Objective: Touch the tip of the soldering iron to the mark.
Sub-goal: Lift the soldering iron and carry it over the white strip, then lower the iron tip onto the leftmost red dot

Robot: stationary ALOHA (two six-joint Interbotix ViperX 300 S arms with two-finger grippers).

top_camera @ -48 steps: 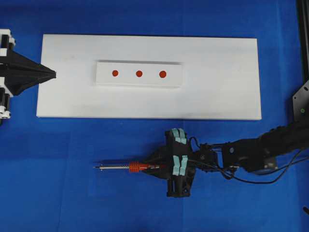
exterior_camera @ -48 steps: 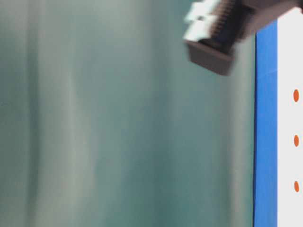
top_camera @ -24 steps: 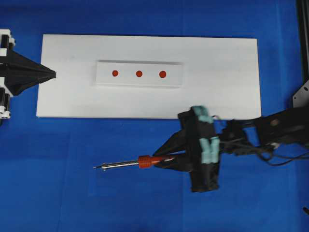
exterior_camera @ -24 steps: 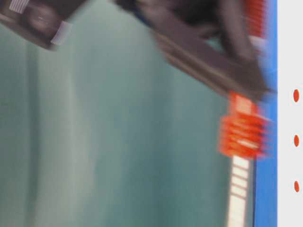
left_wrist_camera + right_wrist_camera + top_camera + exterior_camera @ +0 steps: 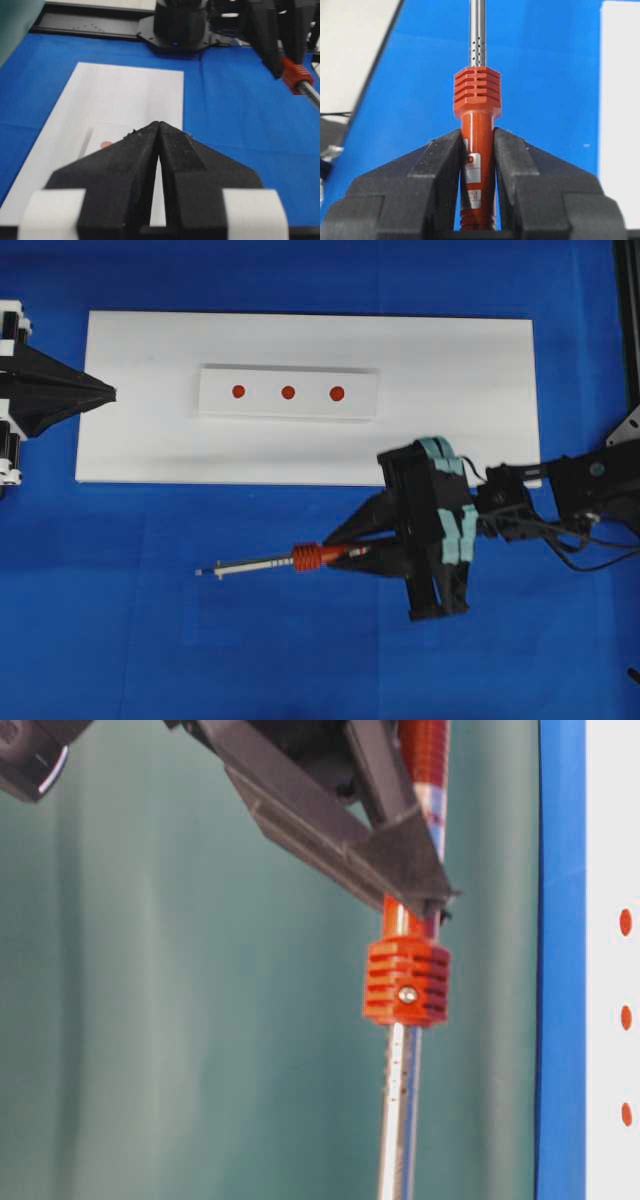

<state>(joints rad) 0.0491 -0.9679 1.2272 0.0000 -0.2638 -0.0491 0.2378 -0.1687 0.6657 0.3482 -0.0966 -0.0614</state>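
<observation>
The right gripper (image 5: 372, 550) is clamping the iron (image 5: 300, 560) by its ribbed red-orange handle, its thin steel shaft lying level over blue cloth (image 5: 120, 640), well apart from the mark (image 5: 288, 393) on the white strip (image 5: 355, 410). The left gripper (image 5: 112, 394) is sitting closed.

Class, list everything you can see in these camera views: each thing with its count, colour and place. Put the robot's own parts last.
table cover: one, blue, under everything.
board: one, white, upper middle of the cover.
strip: one, white, on the board's centre.
mark: one, red, middle dot on the strip.
outer dots: two, red, either side of the mark.
soldering iron: one, red-orange handle, silver shaft, below the board.
left gripper: one, black, shut, at the board's left edge.
right gripper: one, black, shut on the soldering iron.
</observation>
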